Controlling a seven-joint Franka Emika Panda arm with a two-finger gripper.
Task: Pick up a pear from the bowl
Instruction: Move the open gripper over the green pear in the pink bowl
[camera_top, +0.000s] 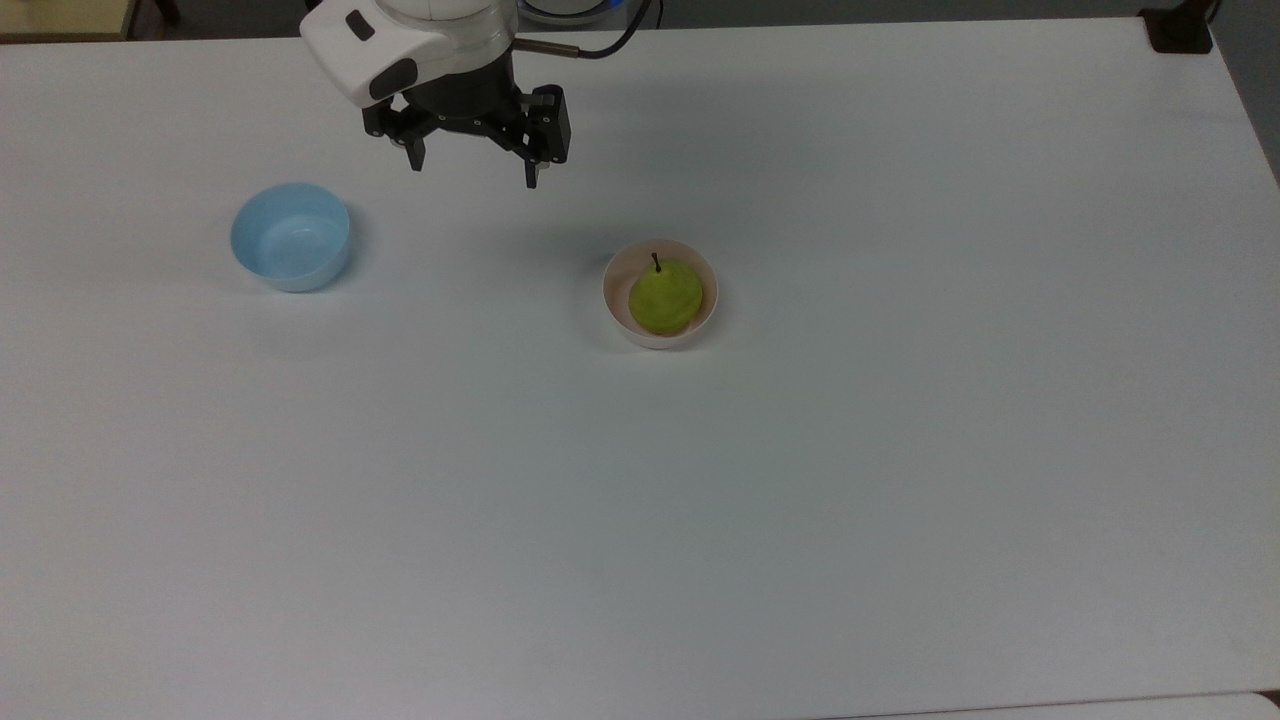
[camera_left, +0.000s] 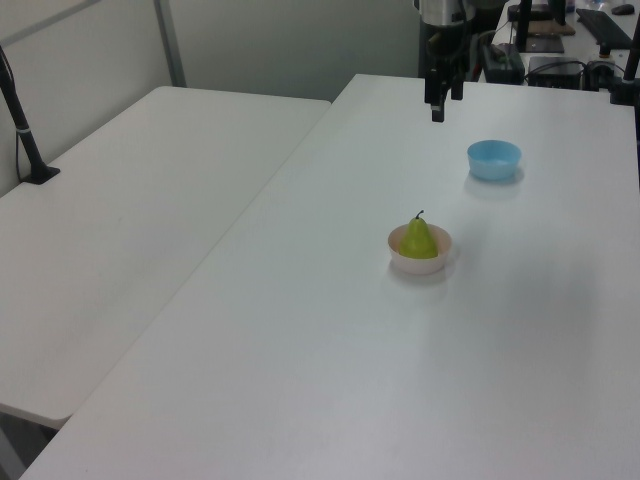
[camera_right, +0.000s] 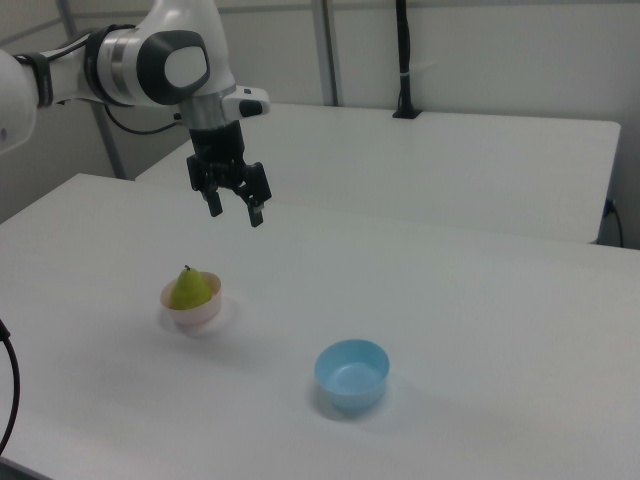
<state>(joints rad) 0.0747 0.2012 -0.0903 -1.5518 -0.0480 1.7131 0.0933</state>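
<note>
the gripper (camera_top: 472, 166) hangs high, fingers apart and empty — the pear (camera_top: 665, 297) sits stem-up in the pink bowl (camera_top: 613, 290), lower toward the top view's right.

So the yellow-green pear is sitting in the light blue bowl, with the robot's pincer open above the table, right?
Not quite: the yellow-green pear sits in the pale pink plastic bowl; the light blue bowl holds nothing, as the top view shows. The pincer is indeed open above the table.
</note>
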